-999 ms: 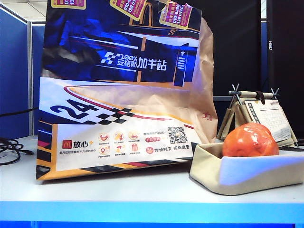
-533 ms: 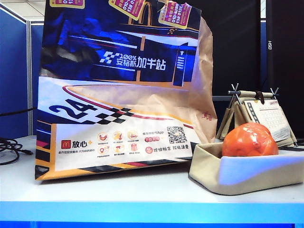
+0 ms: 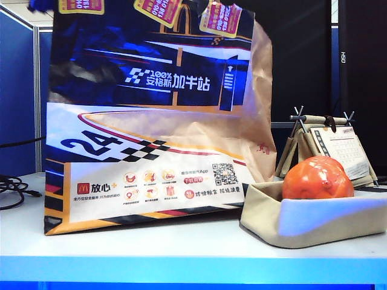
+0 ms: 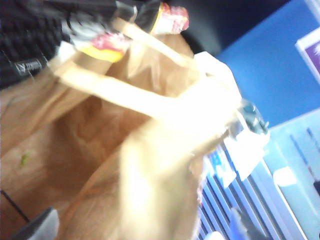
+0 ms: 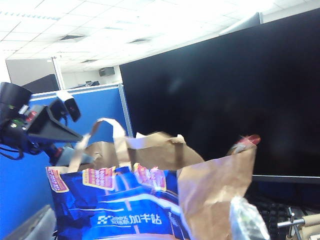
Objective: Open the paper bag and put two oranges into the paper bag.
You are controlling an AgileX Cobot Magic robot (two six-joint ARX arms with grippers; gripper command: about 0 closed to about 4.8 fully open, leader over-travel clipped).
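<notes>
The paper bag [image 3: 151, 115] stands upright on the left half of the table, its blue printed face toward the exterior camera. One orange [image 3: 317, 178] lies in a low beige fabric tray [image 3: 263, 211] to the right of the bag; I see no other orange. In the blurred left wrist view my left gripper [image 4: 137, 227] is open just above the bag's mouth [image 4: 75, 135] and its paper handles [image 4: 120, 90]. The right wrist view shows the left arm [image 5: 42, 127] at the bag's top corner. My right gripper [image 5: 140, 225] is open, well short of the bag [image 5: 150, 200], with nothing in it.
A small desk calendar on a wooden stand [image 3: 341, 148] sits behind the tray. Black cables [image 3: 12, 187] lie at the table's left edge. A dark monitor [image 5: 225, 100] and a blue partition [image 3: 18, 90] stand behind the bag.
The bag has shifted slightly left and its upper left corner now stands straighter. The orange and the tray have not moved.
</notes>
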